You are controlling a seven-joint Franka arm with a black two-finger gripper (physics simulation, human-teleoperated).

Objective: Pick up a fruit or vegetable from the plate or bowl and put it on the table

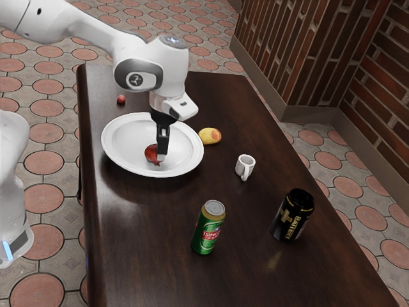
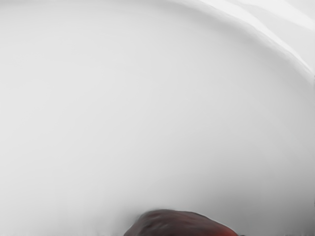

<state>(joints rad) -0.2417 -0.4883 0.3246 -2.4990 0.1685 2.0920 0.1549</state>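
Standing at the exterior view's left edge, a white robot part (image 1: 13, 185) with a blue light rose beside the dark wooden table (image 1: 140, 256). Next came a small, round, reddish thing (image 1: 121, 100) on the tabletop, near the white plate (image 1: 124, 142) but apart from it. The plate, wide and oval with a raised rim, held the red fruit (image 1: 151, 152) in its hollow. Right there, reaching down from the white arm (image 1: 150, 61), was the black gripper (image 1: 161, 155), its tip low in the plate and up against the fruit; whether it was spread or pinching the fruit, I could not tell. In the wrist view, the fruit's dark red top showed against the plate's smooth white surface. Just beyond the rim, a yellow fruit with a reddish patch (image 1: 209, 135) lay on the table. Nearer the camera stood an upright green can (image 1: 208, 229) with a red label, then a small white mug (image 1: 245, 165) between the yellow fruit and an upright black can (image 1: 293, 216) with gold markings. Farthest right, brick walls (image 1: 377, 96) rose from the tiled floor (image 1: 38, 281).
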